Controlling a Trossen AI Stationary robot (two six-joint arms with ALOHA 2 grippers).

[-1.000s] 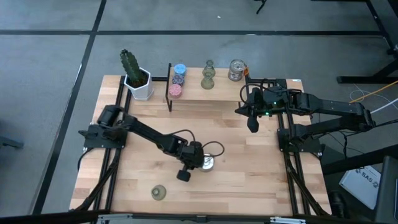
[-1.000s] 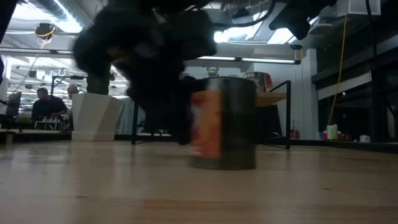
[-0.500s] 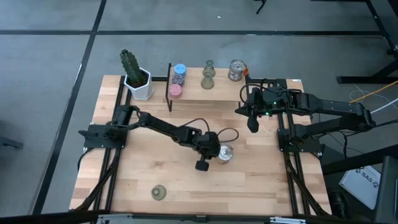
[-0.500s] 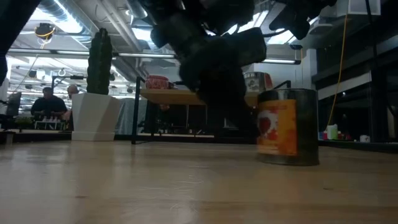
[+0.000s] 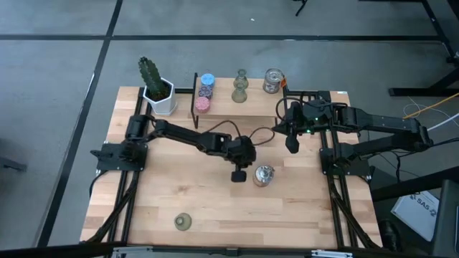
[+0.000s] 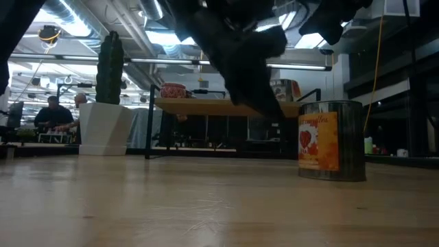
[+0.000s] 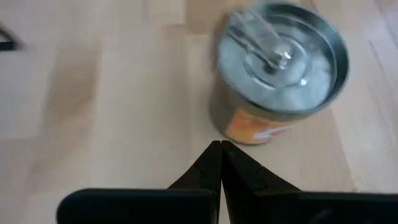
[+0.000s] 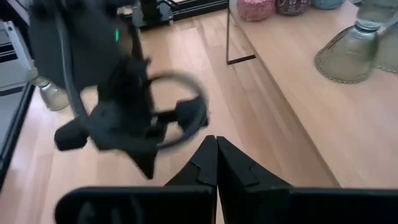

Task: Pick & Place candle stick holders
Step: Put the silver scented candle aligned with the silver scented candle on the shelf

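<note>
left gripper jaws shut, empty | shiny silvery tin can with orange label standing on table, not lifted | right gripper waiting shut, empty

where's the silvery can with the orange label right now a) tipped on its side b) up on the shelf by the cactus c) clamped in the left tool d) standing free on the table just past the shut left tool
d: the silvery can stands upright on the table, a gap between it and the shut left tool.
</note>
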